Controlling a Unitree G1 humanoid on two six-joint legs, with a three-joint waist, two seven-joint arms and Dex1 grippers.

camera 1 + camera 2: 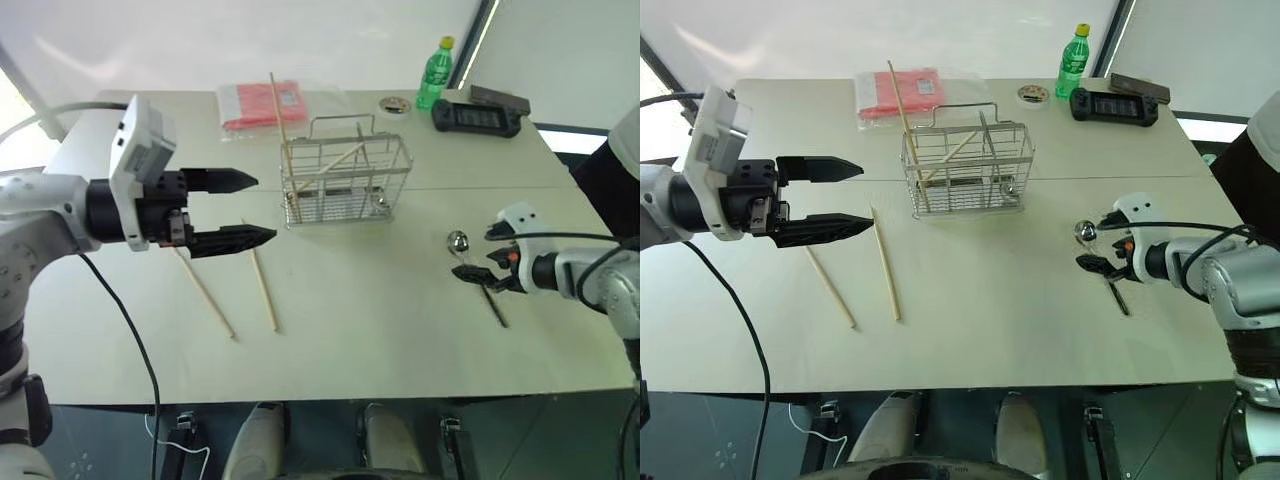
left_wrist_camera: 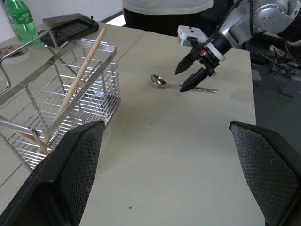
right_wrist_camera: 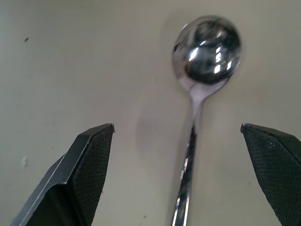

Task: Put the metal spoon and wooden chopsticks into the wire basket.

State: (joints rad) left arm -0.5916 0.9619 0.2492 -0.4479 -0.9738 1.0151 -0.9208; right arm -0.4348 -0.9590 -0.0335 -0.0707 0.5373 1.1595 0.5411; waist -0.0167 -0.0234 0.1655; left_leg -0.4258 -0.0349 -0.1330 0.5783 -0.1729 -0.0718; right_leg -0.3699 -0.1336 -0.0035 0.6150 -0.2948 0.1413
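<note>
Your landmark is the wire basket (image 1: 346, 182), a rectangular grid of silver wire with a loop handle, standing upright on the pale matte counter (image 1: 380, 330). Some wooden chopsticks (image 1: 281, 130) already lean inside it, slim straight sticks of tan wood; two more (image 1: 264, 290) lie flat on the counter in front of the basket. Your left hand (image 1: 243, 208) hovers beside the basket's left end, black textured fingers spread wide, holding nothing. The metal spoon (image 3: 205, 61), shiny with a round bowl, lies to the basket's right; your right hand (image 1: 486, 254) hangs over its handle, fingers wide apart, empty.
</note>
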